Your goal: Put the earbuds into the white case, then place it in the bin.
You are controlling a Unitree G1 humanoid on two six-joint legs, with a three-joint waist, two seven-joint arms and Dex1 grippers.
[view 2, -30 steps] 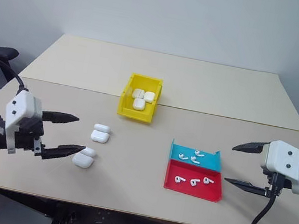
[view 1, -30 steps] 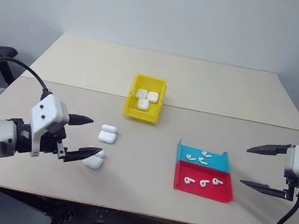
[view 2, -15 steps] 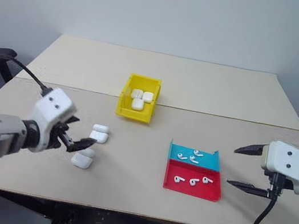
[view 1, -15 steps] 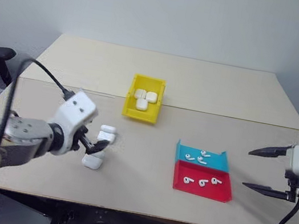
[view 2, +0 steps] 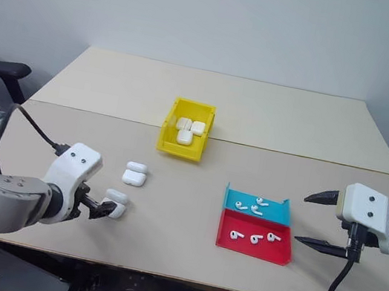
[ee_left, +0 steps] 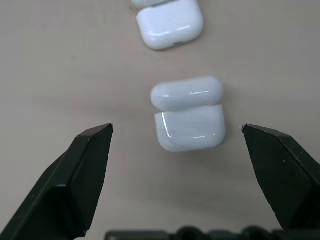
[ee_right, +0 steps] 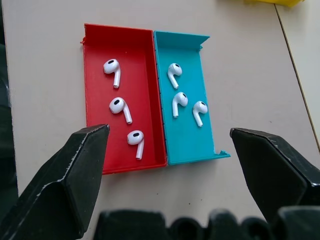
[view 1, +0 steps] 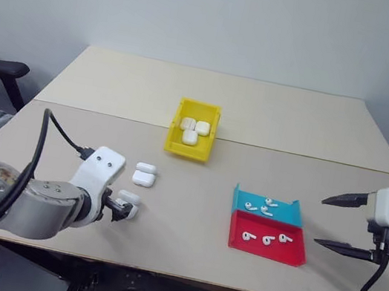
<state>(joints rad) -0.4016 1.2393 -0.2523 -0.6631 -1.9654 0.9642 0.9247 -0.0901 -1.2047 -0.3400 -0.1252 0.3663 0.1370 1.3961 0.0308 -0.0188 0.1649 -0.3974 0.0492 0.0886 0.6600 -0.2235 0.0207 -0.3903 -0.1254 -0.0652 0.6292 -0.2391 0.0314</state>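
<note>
Two grippers hang over the tabletop (view 1: 274,122), both with fingers spread wide and nothing between them. The left gripper (ee_left: 177,145) points down at a white case (ee_left: 188,120) near the front left part of the tabletop; in the left wrist view this case lies between the two black fingers (ee_left: 82,175) with bare tabletop on either side, so neither finger touches it. Its lid is open, folded back beside the body. Just beyond it, toward the middle of the tabletop, lies a second white case (view 1: 145,175), also open, apart from the first.

The right gripper (view 1: 342,224) hovers near the front right edge of the tabletop, its fingers aimed inward toward two shallow trays. The red tray (ee_right: 95,75) sits close to the front edge and the teal tray (ee_right: 190,145) touches its far side. Three earbuds (ee_right: 121,105) lie in the red tray and three more earbuds (ee_right: 180,100) lie in the teal tray, all loose and apart from one another.

The bin (view 1: 178,136) stands near the middle of the tabletop, well apart from both grippers, by the seam running across the tabletop. Three further cases (view 1: 193,130) rest inside it, bunched together.
</note>
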